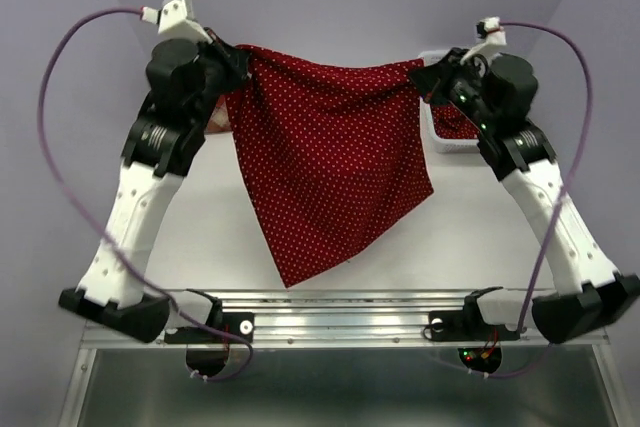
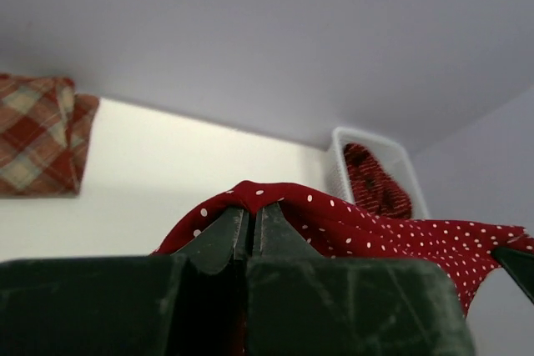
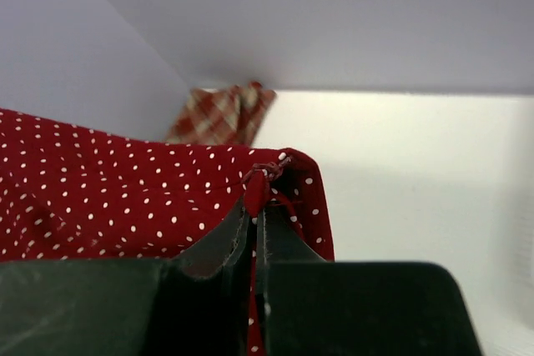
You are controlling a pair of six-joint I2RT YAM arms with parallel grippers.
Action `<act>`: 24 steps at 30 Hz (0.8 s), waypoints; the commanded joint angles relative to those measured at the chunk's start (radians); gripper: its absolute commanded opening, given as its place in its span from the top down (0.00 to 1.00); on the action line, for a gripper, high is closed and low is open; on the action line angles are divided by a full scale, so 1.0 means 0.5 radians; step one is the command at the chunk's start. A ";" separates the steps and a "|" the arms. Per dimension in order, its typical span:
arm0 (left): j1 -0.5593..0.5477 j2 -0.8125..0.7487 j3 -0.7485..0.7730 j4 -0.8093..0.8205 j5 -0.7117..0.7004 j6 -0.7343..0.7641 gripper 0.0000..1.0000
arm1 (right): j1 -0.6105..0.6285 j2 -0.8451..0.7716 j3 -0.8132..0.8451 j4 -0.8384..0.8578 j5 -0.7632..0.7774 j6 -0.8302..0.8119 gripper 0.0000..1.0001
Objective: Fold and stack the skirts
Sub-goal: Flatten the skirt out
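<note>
A dark red skirt with tiny white dots (image 1: 330, 162) hangs spread in the air between both arms, its lowest corner pointing toward the near table edge. My left gripper (image 1: 232, 65) is shut on its upper left corner, with cloth bunched over the fingertips (image 2: 253, 210). My right gripper (image 1: 425, 77) is shut on the upper right corner, pinching a hem seam (image 3: 257, 206). A red-and-cream checked skirt (image 2: 37, 135) lies folded on the table at far left, also in the right wrist view (image 3: 221, 114). Another dark red skirt (image 2: 380, 181) lies crumpled in the basket.
A white mesh basket (image 1: 450, 147) stands at the back right of the white table, partly behind my right arm; its rim (image 2: 338, 160) shows in the left wrist view. Lilac walls enclose the back and sides. A metal rail runs along the near edge.
</note>
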 commanded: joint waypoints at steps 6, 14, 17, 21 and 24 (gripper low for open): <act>0.510 0.564 0.829 0.043 0.655 0.163 1.00 | -0.012 0.527 0.657 -0.096 0.181 -0.207 0.99; 0.581 0.283 0.145 0.376 0.792 0.326 1.00 | -0.012 0.366 0.144 -0.081 0.206 -0.177 0.99; 0.581 0.032 -0.533 0.668 0.958 0.338 1.00 | -0.012 0.295 -0.185 -0.081 0.166 -0.085 0.97; 0.578 -0.226 -1.239 0.841 1.044 0.118 1.00 | -0.012 0.172 -0.783 -0.056 -0.003 0.041 0.90; 0.575 -0.423 -1.700 0.786 1.167 -0.051 0.77 | -0.012 0.062 -1.124 -0.169 -0.309 0.063 0.71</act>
